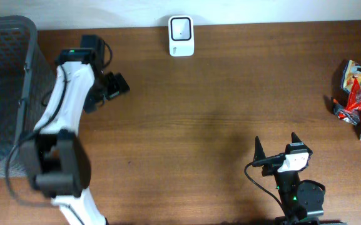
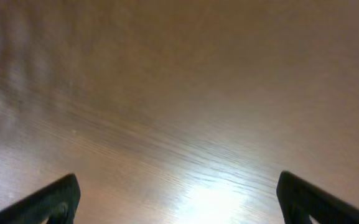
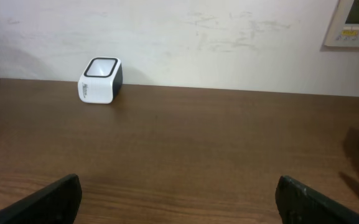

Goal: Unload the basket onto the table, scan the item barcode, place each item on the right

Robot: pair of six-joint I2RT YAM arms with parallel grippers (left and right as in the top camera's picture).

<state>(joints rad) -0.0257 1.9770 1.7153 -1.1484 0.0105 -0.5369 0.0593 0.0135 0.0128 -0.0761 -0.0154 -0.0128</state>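
You've got 1 scanner [image 1: 181, 35] at 12 o'clock, 1 basket [image 1: 5, 75] at 9, snack packets [image 1: 360, 94] at 3, count unclear. Left gripper [image 2: 179, 193], right gripper [image 1: 276, 140]: jaws apart, empty.

Dark mesh basket [image 1: 5, 81] at 9 o'clock in the overhead view, cut off by the left edge. I can't tell whether it stands on the tabletop or beside it. Brown wood-grain table [image 1: 218, 106] fills the rest of the view. Pale, scuffed wall [image 3: 185, 37] runs along 12 o'clock. On it, at 1 o'clock in the right wrist view, is a beige wall panel [image 3: 352, 23] with a small display, clipped by the frame. Bright glare patch [image 2: 213, 200] on the wood at 6 o'clock, left wrist view.
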